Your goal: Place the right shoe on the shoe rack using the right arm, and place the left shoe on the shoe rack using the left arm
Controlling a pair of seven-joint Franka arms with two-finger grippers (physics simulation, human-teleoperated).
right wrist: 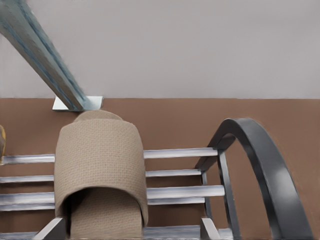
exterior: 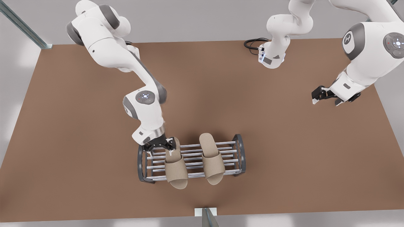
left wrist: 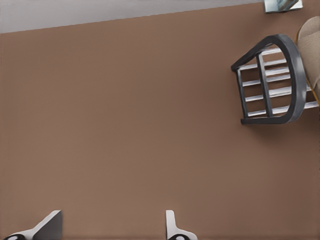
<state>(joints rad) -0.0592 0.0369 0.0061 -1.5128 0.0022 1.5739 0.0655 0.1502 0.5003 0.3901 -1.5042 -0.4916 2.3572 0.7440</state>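
In the front view, the shoe rack (exterior: 191, 159) stands on the brown worktop (exterior: 79, 142). Both slippers lie across its top bars, side by side and apart, open toes overhanging the rack's edge. The right end effector (exterior: 161, 145) is at the rack's end on the front view's left, at the heel of the right shoe (exterior: 175, 170); its fingers stand either side of that heel, and whether they grip it cannot be told. The left shoe (exterior: 212, 160) lies next to it, nearer the rack's other end. The left end effector (exterior: 325, 97) hangs well apart from the rack, toward the front view's right, fingers spread and empty.

In the left wrist view, the two white fingertips (left wrist: 50, 224) are wide apart over bare worktop (left wrist: 125, 125). One dark arched end of the rack (left wrist: 295, 75) shows farther off, with a slipper's edge (left wrist: 311, 40) beyond it.

In the right wrist view, the right shoe (right wrist: 100, 165) rests on the rack's silver bars (right wrist: 180, 153), just beside an arched end frame (right wrist: 260, 150). Its heel sits between the fingertips (right wrist: 52, 231).
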